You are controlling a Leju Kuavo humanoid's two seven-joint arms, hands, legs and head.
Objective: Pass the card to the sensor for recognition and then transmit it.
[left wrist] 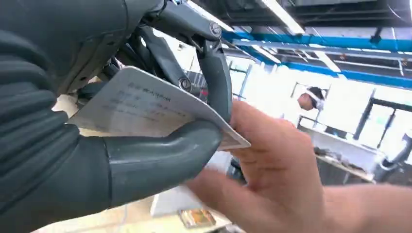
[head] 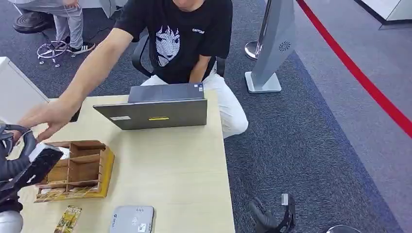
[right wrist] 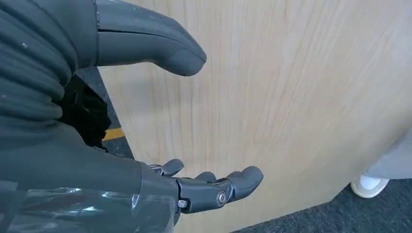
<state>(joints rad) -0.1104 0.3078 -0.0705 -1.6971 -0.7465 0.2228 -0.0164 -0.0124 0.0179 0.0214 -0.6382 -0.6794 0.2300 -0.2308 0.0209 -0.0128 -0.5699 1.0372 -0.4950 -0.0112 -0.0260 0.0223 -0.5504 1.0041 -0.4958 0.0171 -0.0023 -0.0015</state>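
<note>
Pale wooden desk (head: 175,165) on dark grey carpet, crossed by a red stripe at the far right. At the near edge: a grey card sensor (head: 132,219), flat; just beside it toward the left corner, a small yellow-printed packet (head: 68,219). Off the desk's right edge, low over the carpet: right hand (head: 272,216), holding nothing, thumb and fingers spread apart, seen in the right wrist view (right wrist: 194,121) beside the desk's wooden side panel. Further in, near the left edge: a wooden compartment box (head: 80,170) on a yellow base. At the left edge, raised above the box: left hand (head: 24,165), clamped on the card (left wrist: 145,107), white with faint printed lines, pinched between thick thumb and darker fingers. Touching the card's free end: a person's hand (left wrist: 272,165), reaching across from the far side. Toward the far edge: a grey laptop (head: 158,107), lid turned this way. Behind it, a seated person in a black printed shirt (head: 180,39). Beyond the far right corner: a grey stand (head: 272,48) on the carpet.
</note>
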